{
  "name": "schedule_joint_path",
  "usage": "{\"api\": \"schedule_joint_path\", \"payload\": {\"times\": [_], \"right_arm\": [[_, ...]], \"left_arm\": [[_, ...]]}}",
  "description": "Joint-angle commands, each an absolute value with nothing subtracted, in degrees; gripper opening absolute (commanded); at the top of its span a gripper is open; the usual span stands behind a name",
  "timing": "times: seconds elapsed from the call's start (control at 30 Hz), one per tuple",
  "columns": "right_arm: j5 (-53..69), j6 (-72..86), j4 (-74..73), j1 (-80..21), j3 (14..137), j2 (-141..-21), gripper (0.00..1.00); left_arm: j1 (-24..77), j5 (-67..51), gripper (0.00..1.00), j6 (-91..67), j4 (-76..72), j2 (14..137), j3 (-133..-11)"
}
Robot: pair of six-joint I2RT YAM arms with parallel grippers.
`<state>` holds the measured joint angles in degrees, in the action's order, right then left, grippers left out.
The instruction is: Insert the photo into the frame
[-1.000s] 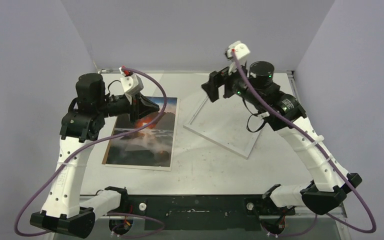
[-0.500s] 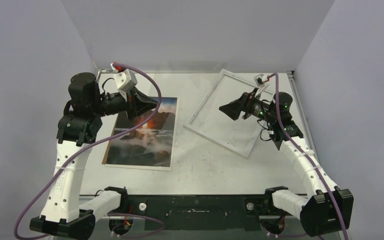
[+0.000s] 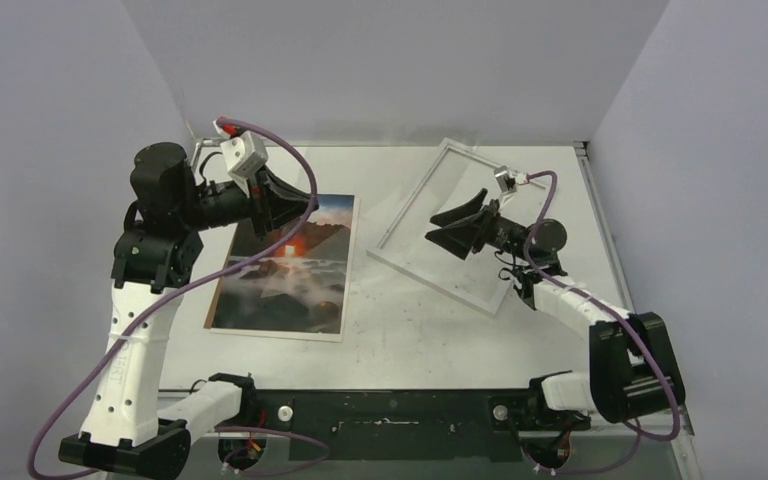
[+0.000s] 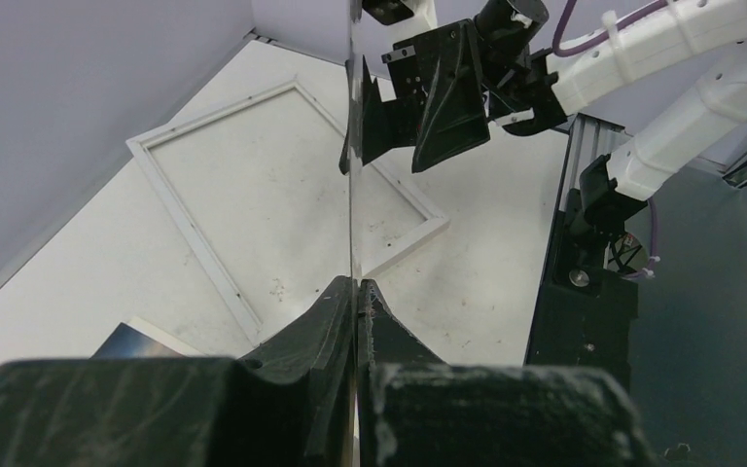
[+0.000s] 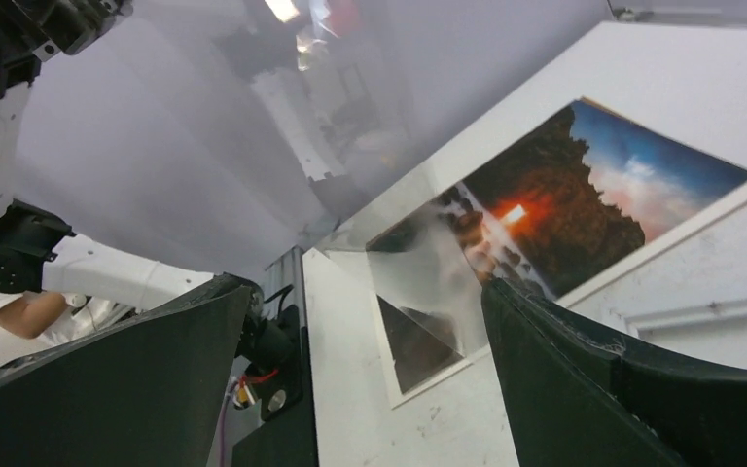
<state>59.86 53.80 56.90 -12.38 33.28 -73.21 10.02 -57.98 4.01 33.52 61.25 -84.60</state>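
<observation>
**Pane gripped over the photo; frame lying apart**

One photo [image 3: 285, 270] is seen flat on the left half of the tabletop, and one white frame [image 3: 400, 215] is laid askew toward the far right corner, apart from it. Only bare tabletop is seen inside the frame's rim. One clear pane [image 4: 350, 175] is held edge-up above the photo's far end, clamped in the left gripper [image 3: 295, 208]. Whether the pane touches the photo cannot be told. The left arm is bent high at the elbow, with its forearm reached rightward over the photo. The right arm is stretched low from the near right corner. The right gripper [image 3: 452, 228] is held above the frame with its jaws spread wide and nothing between them.
</observation>
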Motion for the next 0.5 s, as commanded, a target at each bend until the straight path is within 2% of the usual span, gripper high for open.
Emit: {"api": "schedule_joint_path", "payload": {"times": [0.0, 0.07, 0.2, 0.27, 0.37, 0.47], "right_arm": [[63.5, 69.7, 91.8, -13.1, 33.7, -80.5, 0.95], [64.0, 76.5, 101.2, -13.4, 35.7, -85.3, 0.96], [66.6, 77.8, 102.0, -13.3, 39.1, -89.0, 0.99], [66.7, 77.5, 101.3, -11.9, 39.6, -88.8, 0.96], [65.6, 73.1, 95.6, -10.0, 39.4, -86.9, 0.98], [64.4, 61.0, 81.2, -10.5, 40.2, -83.9, 1.0]], "left_arm": [[9.9, -59.6, 0.0, 2.0, 29.6, 60.0, -87.5], [9.9, -59.7, 0.0, 1.5, 29.3, 59.9, -87.4], [9.8, -59.7, 0.0, 1.6, 29.8, 59.7, -88.0], [9.8, -59.6, 0.0, 2.6, 30.7, 59.4, -88.3], [9.8, -59.7, 0.0, 2.9, 31.1, 59.1, -88.4], [9.8, -59.9, 0.0, 3.0, 31.3, 58.9, -88.3]]}}
